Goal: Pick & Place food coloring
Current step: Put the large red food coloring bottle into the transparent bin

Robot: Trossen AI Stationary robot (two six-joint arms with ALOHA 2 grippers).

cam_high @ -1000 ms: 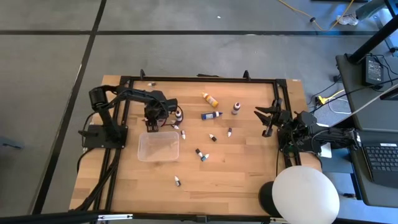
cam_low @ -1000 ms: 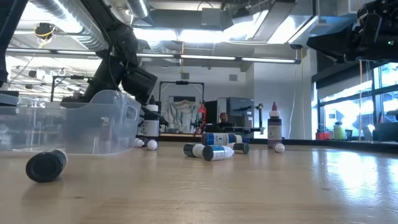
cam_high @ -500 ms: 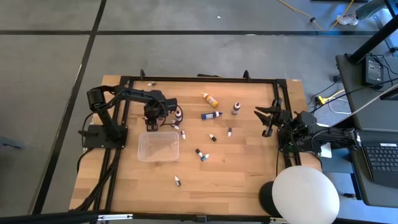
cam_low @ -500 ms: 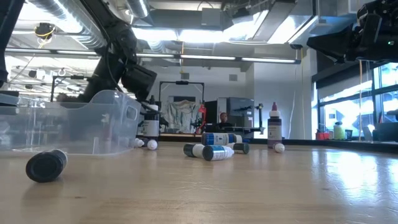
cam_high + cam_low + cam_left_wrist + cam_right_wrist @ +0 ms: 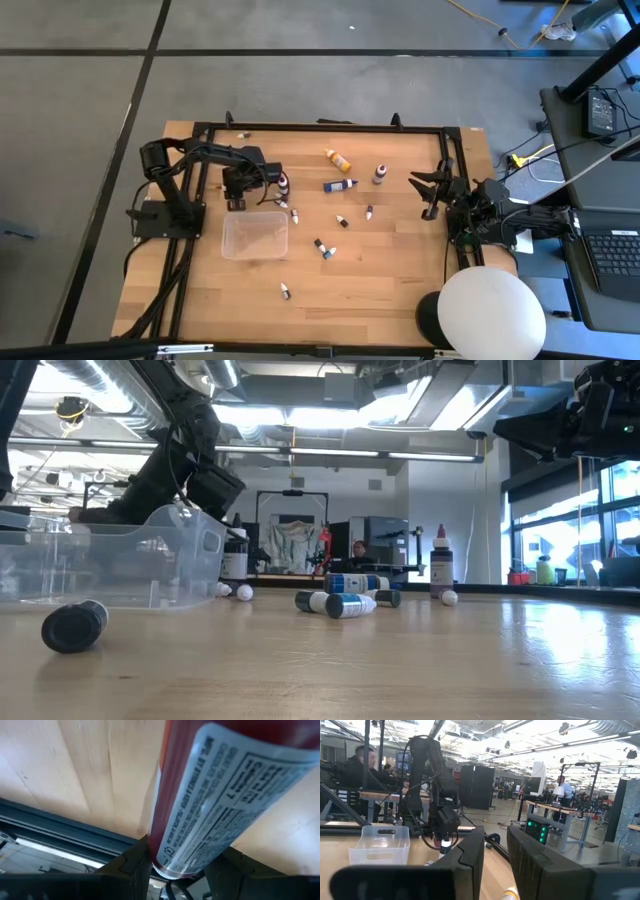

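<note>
Nearest the low camera, a dark-capped bottle (image 5: 73, 625) lies alone on its side on the counter (image 5: 420, 660). Behind it stands the clear plastic tray (image 5: 110, 568), and from overhead nothing shows inside it.

Just past the tray's far edge hangs the left gripper (image 5: 236, 190). Its jaws are pinching a red food coloring bottle (image 5: 220, 815), whose printed label fills the wrist view. It is held low, at or just above the wood, with the drop not yet made.

Now the count from above, one tray and about a dozen loose bottles besides the held one, among them:
- a dark bottle (image 5: 284, 184) just beside the left gripper, with a tiny one below it
- an orange-yellow bottle (image 5: 338, 159), a blue one (image 5: 341, 185) and an upright dark one (image 5: 380, 174) farther back
- two tiny bottles mid-counter
- a touching pair near the tray's corner
- the solo at the near edge

The right gripper (image 5: 428, 196) waits well apart at the counter's right side, jaws close together and holding nothing.
</note>
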